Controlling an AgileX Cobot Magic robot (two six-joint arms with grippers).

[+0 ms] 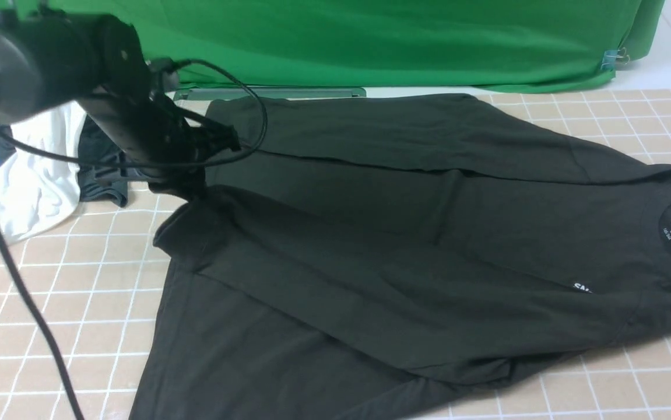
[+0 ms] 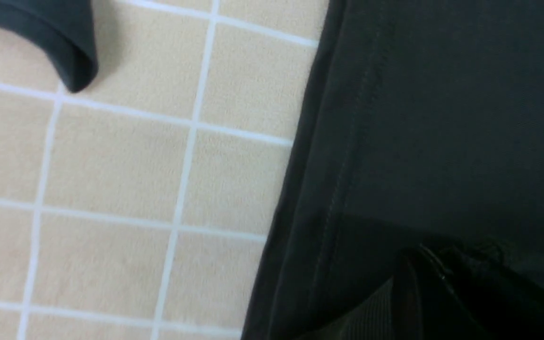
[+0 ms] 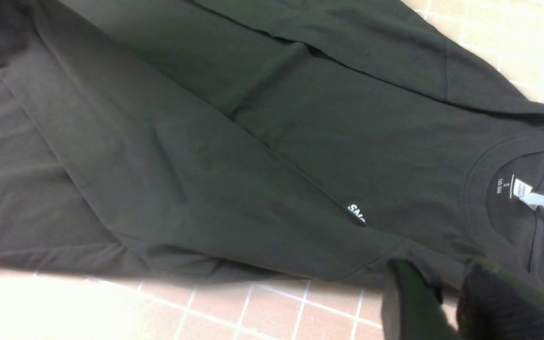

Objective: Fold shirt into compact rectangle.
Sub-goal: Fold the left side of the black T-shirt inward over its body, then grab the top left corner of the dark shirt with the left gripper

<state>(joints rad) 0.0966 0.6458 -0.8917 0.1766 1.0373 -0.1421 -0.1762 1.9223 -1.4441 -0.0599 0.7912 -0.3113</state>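
1. Across the tan grid-lined tabletop (image 1: pixel 67 303), the large black cloth T-shirt (image 1: pixel 399 245) lies collar right, hem left, with both long sides turned inward.
2. The left gripper (image 2: pixel 442 288) sits at the hem edge; its grip cannot be told.
3. The right gripper (image 3: pixel 439 278) hovers with jaws parted beside the near shoulder.
4. Best approach: pinch all layers squarely, then carry the hem evenly toward the collar.

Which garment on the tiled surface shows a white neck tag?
The large black T-shirt, spread out; the crumpled white garment and dark grey garment show none.

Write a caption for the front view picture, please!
Large black long-sleeved T-shirt, sides folded inward, lying on a beige tiled tabletop with the robot's left arm over its hem.
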